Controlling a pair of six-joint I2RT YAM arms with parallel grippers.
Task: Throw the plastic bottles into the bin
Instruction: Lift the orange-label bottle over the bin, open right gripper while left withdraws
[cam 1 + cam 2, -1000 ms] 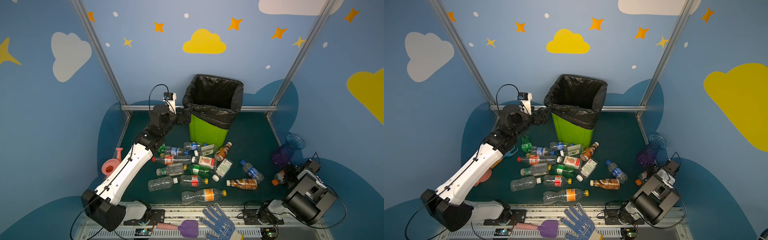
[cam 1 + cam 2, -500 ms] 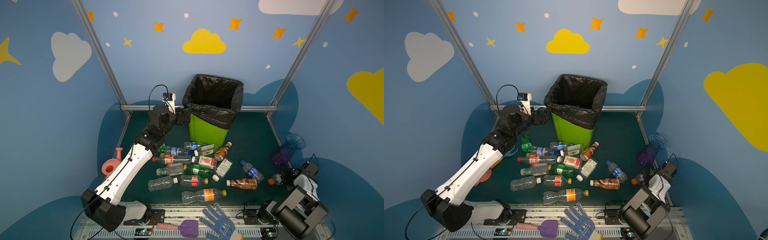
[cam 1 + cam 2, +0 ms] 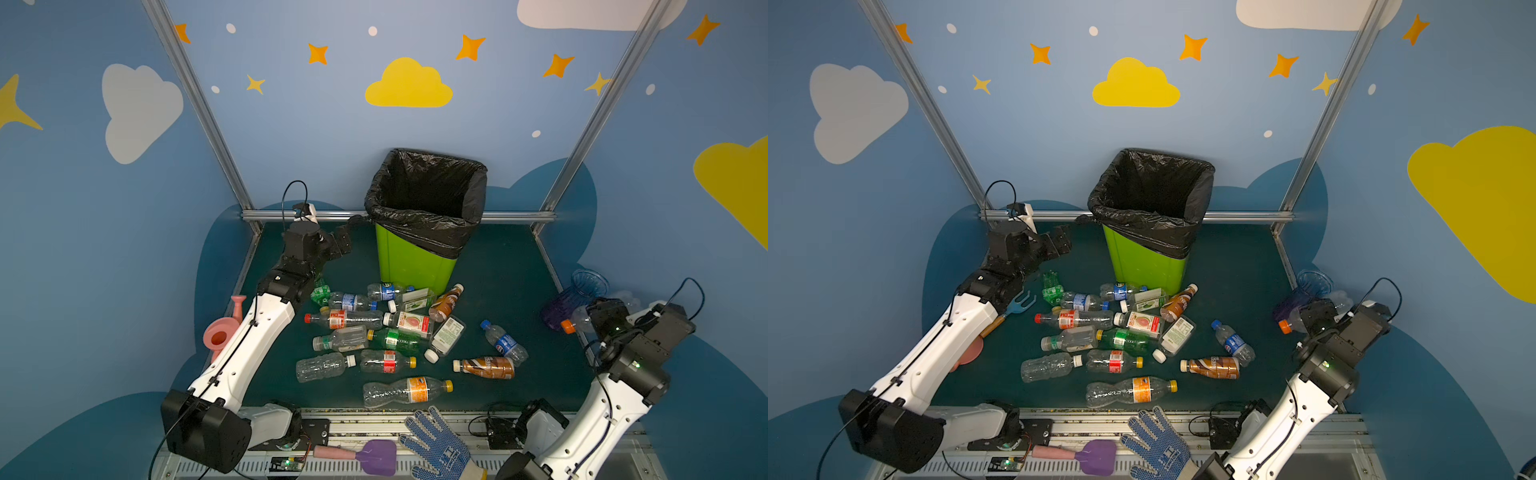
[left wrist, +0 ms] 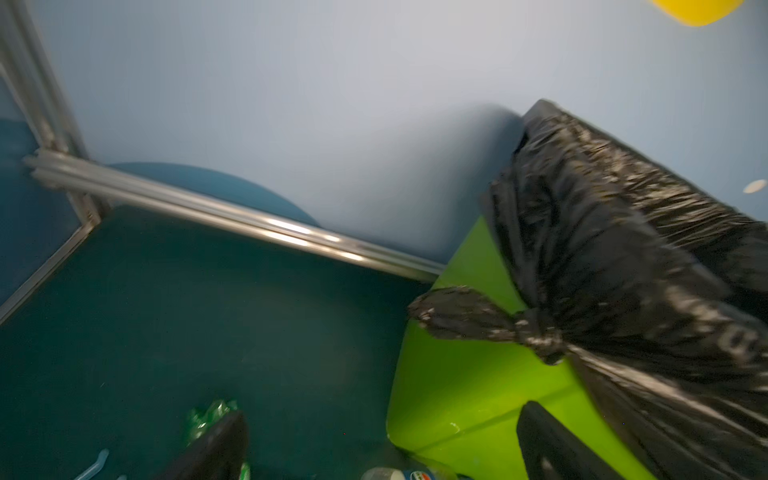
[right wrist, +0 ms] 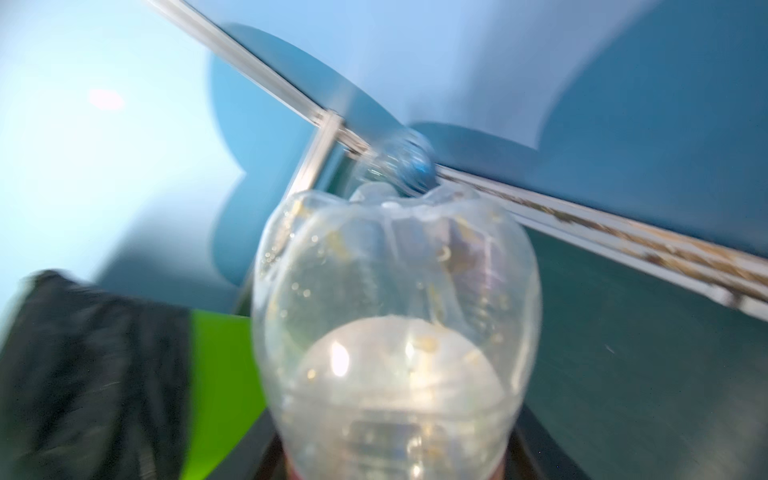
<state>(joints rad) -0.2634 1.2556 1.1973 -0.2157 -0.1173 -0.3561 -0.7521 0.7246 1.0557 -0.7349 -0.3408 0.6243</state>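
Tally: sixteen plastic bottles [image 3: 343, 319] in sight.
Fifteen on the floor [image 3: 498, 266], one orange-capped bottle [image 3: 575, 322] off it; one bin [image 3: 415, 266], vase [image 3: 582, 286], watering can [image 3: 220, 334], glove [image 3: 436, 444], purple paddle [image 3: 374, 457], blue fork [image 3: 1019, 305].

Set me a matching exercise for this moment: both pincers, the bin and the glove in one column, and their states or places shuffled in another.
Column one
1. left pincer
2. right pincer
3. bin
4. glove

Column two
A. lying on the front rail
B. shut on a clear bottle
C. open and empty, near the bin's rim
D. standing upright, black-lined

Pairs: 1-C, 2-B, 3-D, 4-A
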